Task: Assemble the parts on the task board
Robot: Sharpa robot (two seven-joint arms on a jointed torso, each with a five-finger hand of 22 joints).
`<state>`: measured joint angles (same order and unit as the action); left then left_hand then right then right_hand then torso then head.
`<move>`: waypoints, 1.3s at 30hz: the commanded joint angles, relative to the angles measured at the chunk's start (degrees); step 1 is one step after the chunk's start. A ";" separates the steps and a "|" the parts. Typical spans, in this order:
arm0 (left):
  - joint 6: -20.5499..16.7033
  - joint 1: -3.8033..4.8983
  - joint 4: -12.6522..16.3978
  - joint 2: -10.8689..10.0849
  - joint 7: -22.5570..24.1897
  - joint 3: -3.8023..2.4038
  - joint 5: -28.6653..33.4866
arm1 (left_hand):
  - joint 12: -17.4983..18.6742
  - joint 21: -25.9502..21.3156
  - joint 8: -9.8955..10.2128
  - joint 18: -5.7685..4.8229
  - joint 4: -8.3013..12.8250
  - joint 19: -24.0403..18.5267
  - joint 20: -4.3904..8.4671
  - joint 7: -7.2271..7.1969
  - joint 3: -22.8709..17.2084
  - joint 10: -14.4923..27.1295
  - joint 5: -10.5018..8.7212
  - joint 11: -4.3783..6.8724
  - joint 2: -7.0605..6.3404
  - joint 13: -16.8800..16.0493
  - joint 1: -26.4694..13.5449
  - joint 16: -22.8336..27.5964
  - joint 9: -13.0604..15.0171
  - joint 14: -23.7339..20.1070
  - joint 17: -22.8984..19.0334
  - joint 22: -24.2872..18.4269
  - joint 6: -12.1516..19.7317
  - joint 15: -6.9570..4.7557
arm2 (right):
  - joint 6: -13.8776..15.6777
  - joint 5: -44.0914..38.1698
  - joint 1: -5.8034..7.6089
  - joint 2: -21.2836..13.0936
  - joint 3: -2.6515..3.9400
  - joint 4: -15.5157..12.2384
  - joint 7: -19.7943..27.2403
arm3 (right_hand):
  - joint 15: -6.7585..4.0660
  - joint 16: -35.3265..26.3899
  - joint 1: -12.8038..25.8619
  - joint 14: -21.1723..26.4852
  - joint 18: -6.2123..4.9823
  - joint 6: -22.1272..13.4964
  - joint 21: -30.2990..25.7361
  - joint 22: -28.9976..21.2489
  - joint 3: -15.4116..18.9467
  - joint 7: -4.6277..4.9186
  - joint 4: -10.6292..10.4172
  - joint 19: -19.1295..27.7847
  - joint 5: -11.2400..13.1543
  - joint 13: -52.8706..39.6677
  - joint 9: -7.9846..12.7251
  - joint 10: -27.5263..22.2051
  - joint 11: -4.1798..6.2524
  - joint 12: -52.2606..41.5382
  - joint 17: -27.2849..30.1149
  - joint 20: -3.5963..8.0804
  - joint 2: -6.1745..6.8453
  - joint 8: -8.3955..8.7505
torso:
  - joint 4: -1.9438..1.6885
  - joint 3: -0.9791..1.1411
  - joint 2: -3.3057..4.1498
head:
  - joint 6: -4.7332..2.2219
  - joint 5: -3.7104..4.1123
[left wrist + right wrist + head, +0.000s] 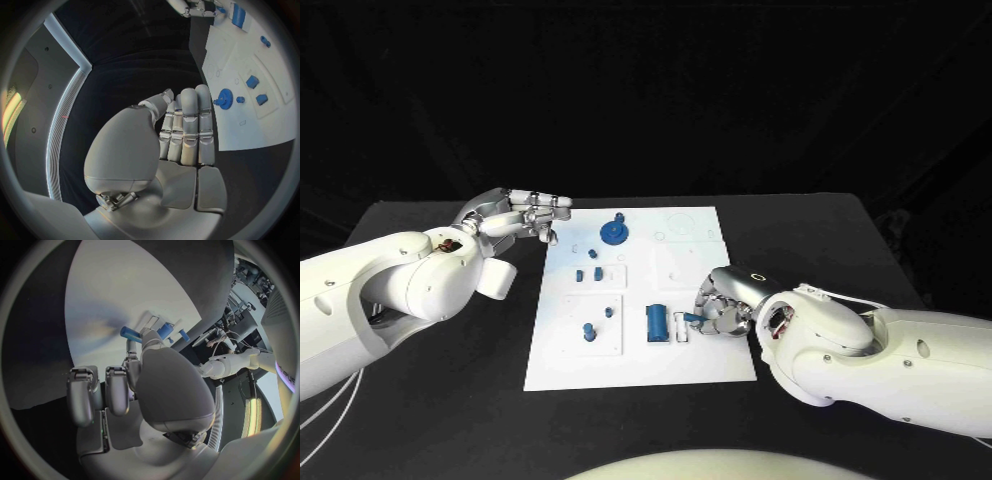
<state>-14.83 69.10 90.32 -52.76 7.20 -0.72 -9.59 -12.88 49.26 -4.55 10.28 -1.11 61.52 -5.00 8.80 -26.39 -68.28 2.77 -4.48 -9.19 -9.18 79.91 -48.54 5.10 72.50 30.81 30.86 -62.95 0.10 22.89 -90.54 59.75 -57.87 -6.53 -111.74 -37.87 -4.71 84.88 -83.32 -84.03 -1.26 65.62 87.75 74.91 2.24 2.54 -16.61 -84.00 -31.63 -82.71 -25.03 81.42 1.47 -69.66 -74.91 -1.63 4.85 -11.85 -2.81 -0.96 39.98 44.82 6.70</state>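
Currently the right hand [718,308] rests at the task board's [704,370] right edge, fingers pinching a small blue part [692,318] — just beside a larger blue cylinder [656,321]. Left hand [524,212] hovers off the board's far-left corner — fingers straight, together, holding nothing.

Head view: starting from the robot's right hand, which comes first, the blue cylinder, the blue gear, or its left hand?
1. Blue cylinder, just beside the right hand.
2. Blue gear, at the board's far end.
3. Left hand, beyond the board's far left corner.
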 commanded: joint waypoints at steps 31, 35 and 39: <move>1.35 0.05 0.28 0.07 0.01 -0.04 0.29 | -0.33 -0.19 0.16 0.30 0.08 0.04 -0.29 0.03 0.37 0.36 0.17 0.02 0.58 -0.07 0.05 -0.17 -0.06 -0.42 -0.10 -0.05 -0.02 -0.03 | -2.18 6.70 -0.55 3.41 -0.05 2.68 -0.58 | -0.92 1.34 12.38 -4.58 1.26 2.16 2.25 15.09 -1.17 -0.89 -0.05 -6.00 -2.63 3.28 -1.33 3.11 0.90 -4.81 -8.49 0.77 -1.73 -1.41 | 0.02 0.03 0.03 | 0.16 0.14; 1.36 0.05 0.26 0.06 -0.06 -0.04 0.29 | -0.33 -0.19 0.16 0.30 0.08 0.04 -0.29 0.03 0.37 0.36 0.17 0.02 0.58 -0.07 0.05 -0.17 -0.06 -0.42 -0.10 -0.05 -0.02 -0.03 | -2.31 6.52 -0.54 3.56 -0.05 2.50 -0.43 | -0.94 1.38 13.14 -4.60 1.26 2.27 2.25 15.09 -0.87 -0.91 -0.10 -6.00 -2.97 3.01 -1.44 3.27 0.92 -5.15 -8.57 0.80 -1.75 -1.55 | 0.01 0.03 0.03 | 0.17 0.07; 1.37 0.05 0.26 0.06 -0.09 -0.04 0.28 | -0.33 -0.19 0.16 0.30 0.08 0.04 -0.29 0.03 0.37 0.36 0.17 0.02 0.58 -0.07 0.05 -0.17 -0.06 -0.42 -0.10 -0.05 -0.02 -0.03 | -2.19 6.47 -0.54 3.66 -0.05 2.39 -0.28 | -0.95 1.41 14.15 -4.60 1.26 2.33 2.25 15.09 -0.40 -0.92 -0.12 -6.00 -2.97 2.90 -1.54 3.33 0.92 -5.24 -8.62 0.82 -1.73 -1.66 | 0.01 0.01 0.03 | 0.17 0.07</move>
<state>-14.49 69.11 90.42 -52.79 7.02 -0.72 -9.59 -12.88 49.26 -4.55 10.28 -1.11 61.52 -5.00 8.79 -26.39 -68.27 2.77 -4.48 -9.19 -9.16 79.91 -48.54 5.11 72.50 30.76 30.87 -62.95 0.10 21.79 -83.75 59.30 -54.41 -6.55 -109.11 -38.32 -5.13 86.10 -69.71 -84.03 -0.37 67.48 89.74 74.94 1.52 1.52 -16.78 -84.01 -34.28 -74.95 -26.53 83.79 2.31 -74.63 -74.95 -1.20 3.08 -13.29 -2.80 -0.92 40.01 45.00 6.79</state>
